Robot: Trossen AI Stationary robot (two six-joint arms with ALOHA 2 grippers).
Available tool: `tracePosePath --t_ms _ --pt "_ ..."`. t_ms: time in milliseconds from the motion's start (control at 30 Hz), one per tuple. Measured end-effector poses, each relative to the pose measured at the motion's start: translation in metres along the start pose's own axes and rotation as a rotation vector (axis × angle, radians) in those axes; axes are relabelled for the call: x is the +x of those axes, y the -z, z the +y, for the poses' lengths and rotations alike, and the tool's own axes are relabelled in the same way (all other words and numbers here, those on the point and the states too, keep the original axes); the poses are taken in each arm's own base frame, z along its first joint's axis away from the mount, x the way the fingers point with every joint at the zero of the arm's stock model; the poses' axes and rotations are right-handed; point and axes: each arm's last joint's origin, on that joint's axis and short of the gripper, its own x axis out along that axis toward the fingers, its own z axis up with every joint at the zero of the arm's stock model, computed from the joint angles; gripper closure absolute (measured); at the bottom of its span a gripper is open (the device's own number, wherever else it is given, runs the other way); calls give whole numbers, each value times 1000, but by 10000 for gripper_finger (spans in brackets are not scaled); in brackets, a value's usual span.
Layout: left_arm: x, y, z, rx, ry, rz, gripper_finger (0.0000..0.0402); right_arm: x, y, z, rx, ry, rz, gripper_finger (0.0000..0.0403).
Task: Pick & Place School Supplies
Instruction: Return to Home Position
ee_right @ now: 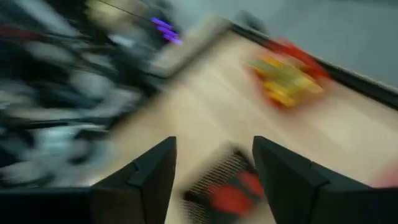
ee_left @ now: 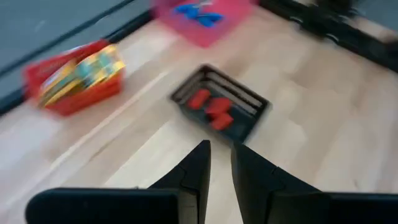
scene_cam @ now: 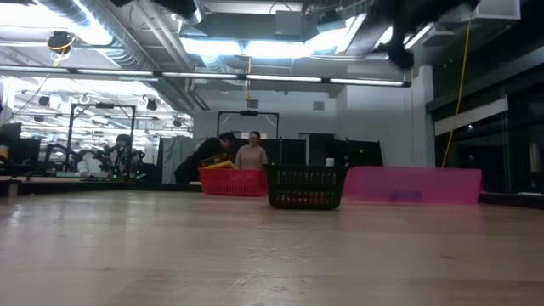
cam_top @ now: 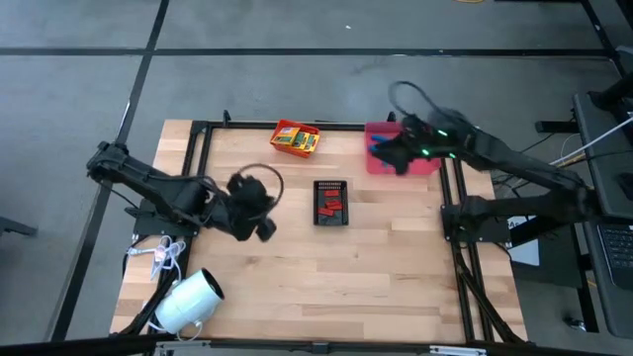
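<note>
Right end effector [cam_top: 396,155], fingers partly open and empty, hangs over the pink bin [cam_top: 427,163] holding blue-handled pliers [ee_left: 198,12]; sorting looks finished, so withdrawal should follow.

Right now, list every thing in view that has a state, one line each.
Red basket: upright, holds the yellow-and-green boxes.
Black basket: upright, holds the red pieces.
Pink bin: holds blue-handled pliers.
White roll: on its side.
Left gripper: nearly shut, empty.
Right gripper: partly open, empty, over the pink bin.
</note>
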Motion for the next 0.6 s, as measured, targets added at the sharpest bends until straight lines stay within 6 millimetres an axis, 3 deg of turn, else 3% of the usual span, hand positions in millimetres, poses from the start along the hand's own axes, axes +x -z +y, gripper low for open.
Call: tracePosePath --t_ms 100,167,233,333,433,500,600 --pt "-3 6 -17 175 135 -76 343 -31 5 35 -56 -158 -112 197" --pt "-6 3 -25 275 232 -162 343 -48 10 46 -57 -163 -173 203" --pt "4 -7 -21 342 297 -226 343 -64 16 54 -42 -150 -229 208" --pt "33 -31 4 332 392 -299 343 -82 23 64 -8 -157 -297 213" --pt "38 -50 42 245 526 -410 343 -88 31 73 18 -169 -304 214" --pt "35 -46 65 239 537 -432 343 -90 36 78 41 -168 -307 214" --pt "24 -22 94 204 500 -443 343 -92 42 86 72 -149 -324 214"
